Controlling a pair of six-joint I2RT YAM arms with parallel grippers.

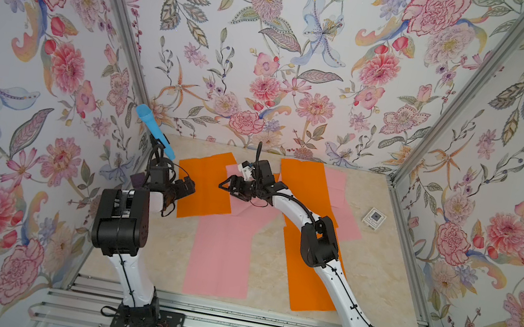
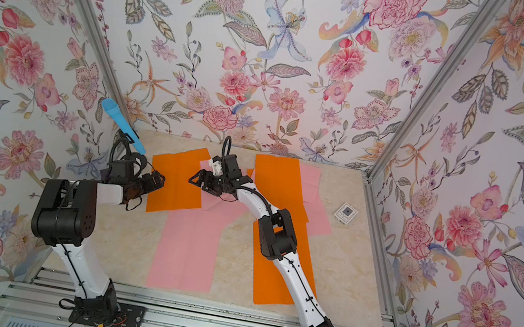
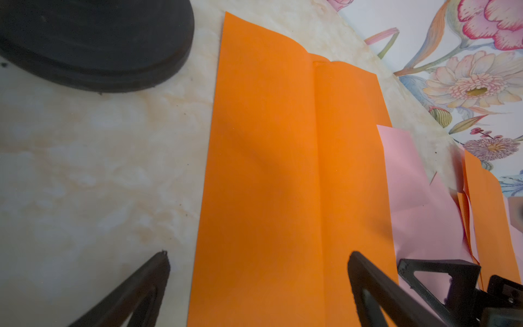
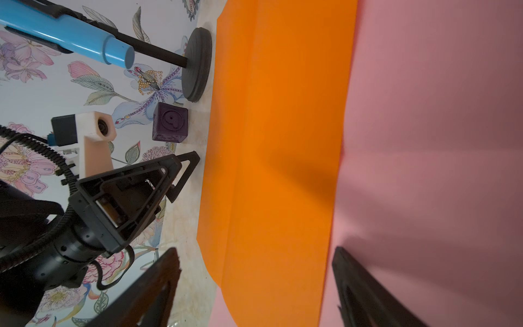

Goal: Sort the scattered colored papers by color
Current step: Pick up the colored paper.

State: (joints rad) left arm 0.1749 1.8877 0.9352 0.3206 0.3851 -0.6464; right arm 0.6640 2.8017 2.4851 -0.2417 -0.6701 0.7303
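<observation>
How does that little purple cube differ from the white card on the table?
Colour: the cube is dark purple; the card is white with a dark printed square.
Shape: the cube is a chunky block; the card lies flat and thin.
Place: the cube sits by the left wall near the black stand base; the card lies near the right wall.
Both are small and rest on bare tabletop, off the papers.

Cream marbled tabletop (image 1: 381, 265). Directly on it: white card (image 1: 374, 218); overlapping orange papers (image 1: 206, 183) and pink papers (image 1: 220, 259) left of card; purple block (image 4: 169, 123) and black stand base (image 4: 198, 65) beyond papers, well apart from card.
</observation>
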